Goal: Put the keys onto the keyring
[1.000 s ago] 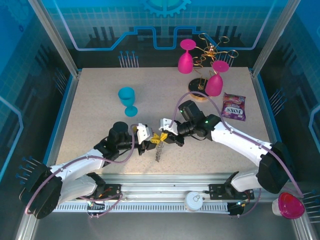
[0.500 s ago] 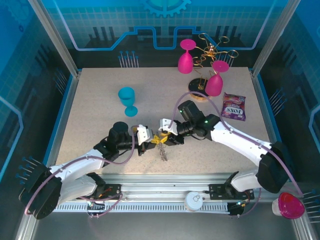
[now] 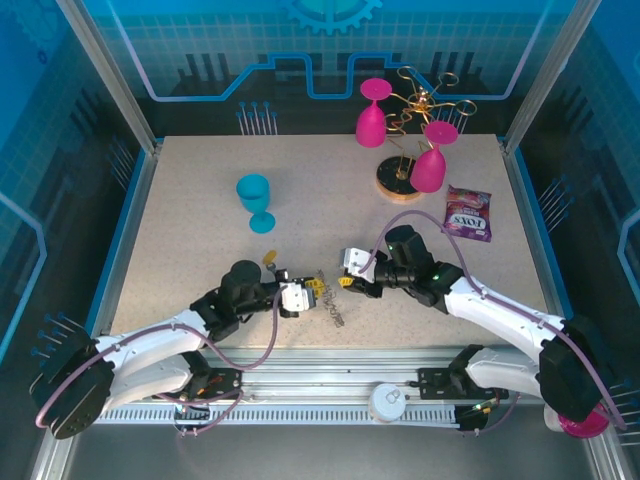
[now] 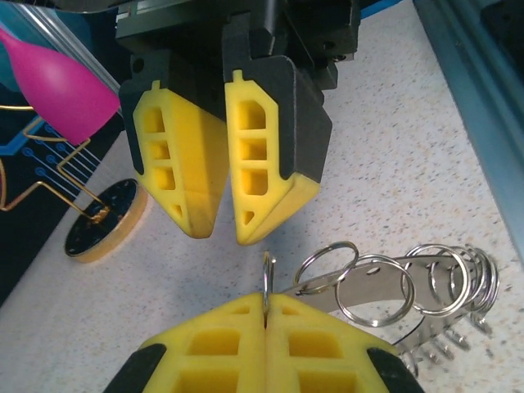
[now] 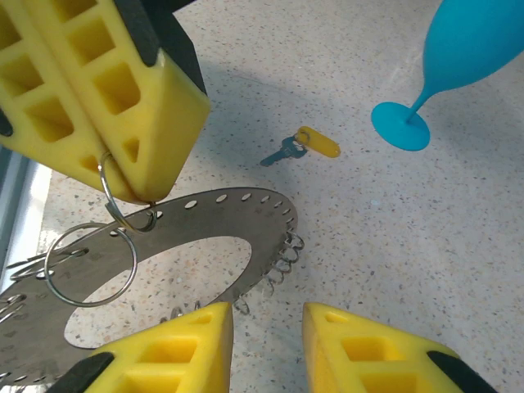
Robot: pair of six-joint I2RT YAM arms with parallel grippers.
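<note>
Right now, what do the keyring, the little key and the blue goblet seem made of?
The keyring: thin sheet metal, dull grey, punched holes, shiny wire loops. The key: glossy yellow plastic head, bluish metal-looking blade. The blue goblet: likely plastic, opaque, evenly coloured, soft sheen.

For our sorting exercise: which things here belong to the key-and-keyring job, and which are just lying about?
Job: keyring, yellow key, left claw gripping it, open right claw.
Lying about: blue goblet, pink goblets, gold wire stand, sweet packet.
</note>
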